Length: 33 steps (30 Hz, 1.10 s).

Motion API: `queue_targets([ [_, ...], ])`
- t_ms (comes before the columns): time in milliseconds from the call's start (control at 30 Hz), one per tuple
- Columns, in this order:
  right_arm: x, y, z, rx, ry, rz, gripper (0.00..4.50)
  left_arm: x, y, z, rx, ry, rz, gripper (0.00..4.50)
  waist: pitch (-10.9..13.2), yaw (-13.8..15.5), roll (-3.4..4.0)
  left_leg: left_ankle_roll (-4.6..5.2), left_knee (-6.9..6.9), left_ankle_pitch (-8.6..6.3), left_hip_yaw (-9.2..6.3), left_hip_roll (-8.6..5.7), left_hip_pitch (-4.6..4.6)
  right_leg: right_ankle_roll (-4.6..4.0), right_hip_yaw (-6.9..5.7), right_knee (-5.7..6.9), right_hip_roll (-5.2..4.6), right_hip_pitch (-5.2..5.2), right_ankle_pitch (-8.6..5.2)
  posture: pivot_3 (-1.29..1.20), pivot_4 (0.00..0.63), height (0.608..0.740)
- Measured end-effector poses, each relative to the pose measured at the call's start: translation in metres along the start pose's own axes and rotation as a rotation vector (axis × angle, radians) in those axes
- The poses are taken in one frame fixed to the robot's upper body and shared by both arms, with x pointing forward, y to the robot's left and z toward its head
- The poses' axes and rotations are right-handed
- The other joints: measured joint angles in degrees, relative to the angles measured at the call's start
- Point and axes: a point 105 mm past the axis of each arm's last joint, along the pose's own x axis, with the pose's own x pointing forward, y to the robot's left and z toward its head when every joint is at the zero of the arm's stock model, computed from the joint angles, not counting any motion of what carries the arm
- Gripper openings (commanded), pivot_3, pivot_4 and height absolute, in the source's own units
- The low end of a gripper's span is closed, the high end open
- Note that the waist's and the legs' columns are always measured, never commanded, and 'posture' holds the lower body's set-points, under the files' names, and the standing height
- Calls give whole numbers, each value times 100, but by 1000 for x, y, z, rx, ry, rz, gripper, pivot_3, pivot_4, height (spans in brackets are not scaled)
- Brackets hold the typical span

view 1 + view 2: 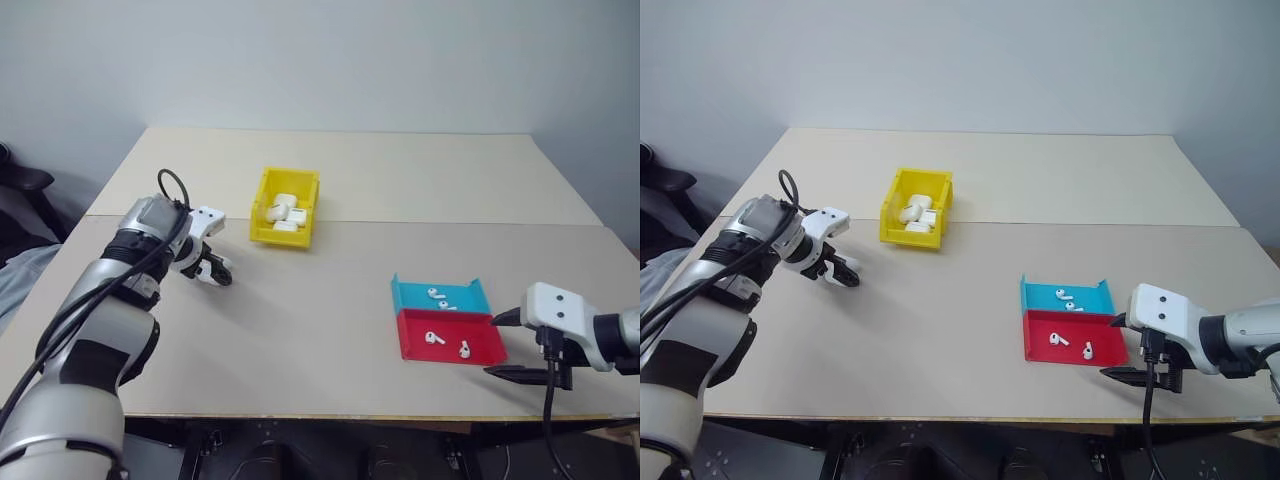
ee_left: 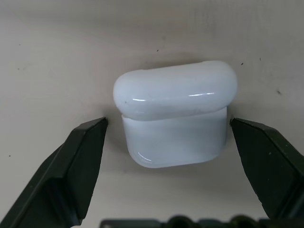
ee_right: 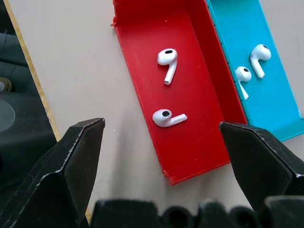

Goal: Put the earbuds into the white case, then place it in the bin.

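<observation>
I take the yellow bin [image 1: 262, 208] as my landmark; it stands on the table [image 1: 330, 320] and I count several white cases inside it [image 1: 283, 210], about four, though they overlap too much for a sure number.

My left gripper [image 2: 168, 126] hangs over the table on the left side of the bin and a little nearer to me. Its two black fingers [image 2: 71, 166] are spread wide, with one white case [image 2: 175, 111] lying on the table between them, lid shut, and a gap on each side, so neither finger touches it. That makes one case outside the bin.

To the right of the bin and nearer to me sit two shallow trays side by side, touching: one teal tray [image 1: 470, 297], the farther of the pair, and one red tray [image 1: 485, 350], the nearer. I count four earbuds in all: two in the teal tray [image 3: 251, 66], lying close together, and two in the red tray [image 3: 167, 90], a little apart from each other.

My right gripper [image 3: 161, 137] hovers at the near right corner of the red tray, well apart from the bin. Its fingers [image 3: 66, 166] are also spread wide and pinch nothing; the red tray's two earbuds lie beyond the gap between the fingertips.
</observation>
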Motion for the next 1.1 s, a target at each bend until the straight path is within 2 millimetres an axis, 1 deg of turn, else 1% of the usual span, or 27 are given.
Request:
queue_targets([
  [67, 0, 0, 0, -1, 3, -7, 4465, 0, 0, 0, -2, 4, 1, 4500, 0, 0, 0, 0, 1, 0, 0, 0, 1, 1, 0, 1, 0, 0, 0, 0, 150, 740],
  [100, 0, 0, 0, -4, 6, -11, 4493, 1, 0, 0, -4, 7, 3, 4317, 0, 0, 1, 0, 1, 0, -1, 0, 1, 1, 0, 3, 0, 1, 0, 0, 150, 740],
  [167, 1, 0, 0, -6, 9, -12, 4500, 1, 2, 0, 3, 13, 15, 3920, 0, -2, 1, 0, 1, 0, -2, 0, 1, 1, -1, 4, 0, 0, 0, 0, 150, 740],
  [267, 0, -1, -1, -5, 15, -17, 4500, 0, 2, -1, 12, 20, 17, 2884, 0, -5, 1, 1, 1, 0, -2, 0, -1, 1, -1, 1, 0, 0, 0, 0, 150, 740],
  [300, 0, -1, -1, -4, 16, -20, 4500, 0, 2, -1, 14, 22, 16, 2788, 0, -4, 1, 1, 1, -1, -2, 0, -1, 1, -1, 1, 0, 0, -1, 0, 150, 740],
  [433, 0, -3, -1, 1, 18, -36, 4500, -1, 1, 0, 18, 21, 15, 2788, 0, -4, 1, 1, 2, -1, -3, 0, -3, 1, -1, 1, 0, -1, 0, 0, 150, 740],
  [533, 0, -4, 0, -1, 16, -41, 4500, -5, 0, 5, 51, -23, 22, 2788, 0, -6, 0, 1, 2, -1, -7, 1, -6, 1, -2, 1, 0, -4, 0, 0, 150, 740],
  [600, -1, -6, 2, -7, 12, -46, 4500, -17, -2, 13, 101, -89, 28, 2788, 1, -20, 0, 0, 2, 0, -12, 3, -13, 0, 0, 2, 0, -13, 0, 0, 150, 740],
  [667, -3, -8, 6, -21, 12, -52, 4500, -37, -9, 25, 167, -187, 14, 2788, 1, -20, 0, -7, 2, 4, -18, 3, -15, 0, 5, 3, 0, -18, 1, 0, 150, 740],
  [700, -5, -9, 9, -34, 9, -52, 4500, -48, -15, 29, 211, -266, -9, 2788, 0, -26, 3, -12, 1, 7, -18, 3, -15, 0, 7, 0, -1, -19, 1, 0, 150, 740],
  [733, -7, -9, 11, -41, 8, -47, 4500, -62, -29, 35, 278, -376, -72, 2788, -2, -23, 5, -38, 3, 22, -28, 4, -11, 1, 12, 2, -2, -16, 1, 0, 150, 740],
  [800, -10, -11, 17, -61, -7, -53, 4500, -77, -48, 38, 359, -506, -148, 2788, -2, -11, 6, -39, 7, 23, -25, 3, -10, 2, 9, 1, -3, -12, 2, 0, 150, 740],
  [833, -12, -13, 24, -90, -22, -64, 4500, -86, -64, 38, 435, -627, -199, 2788, -7, -17, 14, -39, 7, 23, -27, 3, -4, 2, 16, 2, -5, -7, 2, 0, 150, 740],
  [933, -16, -17, 33, -155, -20, -76, 4500, -92, -104, 28, 560, -901, -346, 2788, -10, -8, 20, -28, 6, 16, -25, 2, 15, 0, 9, 3, -7, 13, 3, 0, 150, 740],
  [967, -15, -17, 35, -176, -4, -67, 4500, -91, -113, 23, 581, -975, -382, 2788, -11, -6, 21, -3, 6, 2, -23, 3, 21, -1, 8, 7, -6, 17, 3, 0, 150, 740],
  [1000, -15, -18, 37, -195, 9, -59, 4500, -90, -121, 19, 594, -1053, -415, 2788, -11, 0, 20, -3, 6, 2, -17, 4, 25, -3, 4, 10, -4, 20, 3, 0, 150, 740],
  [1100, -11, -17, 40, -246, 53, -19, 4500, -95, -136, 11, 611, -1298, -450, 2788, -12, 1, 22, -3, 3, 1, -12, 5, 26, -9, 4, 7, -3, 20, 6, 0, 150, 740],
])
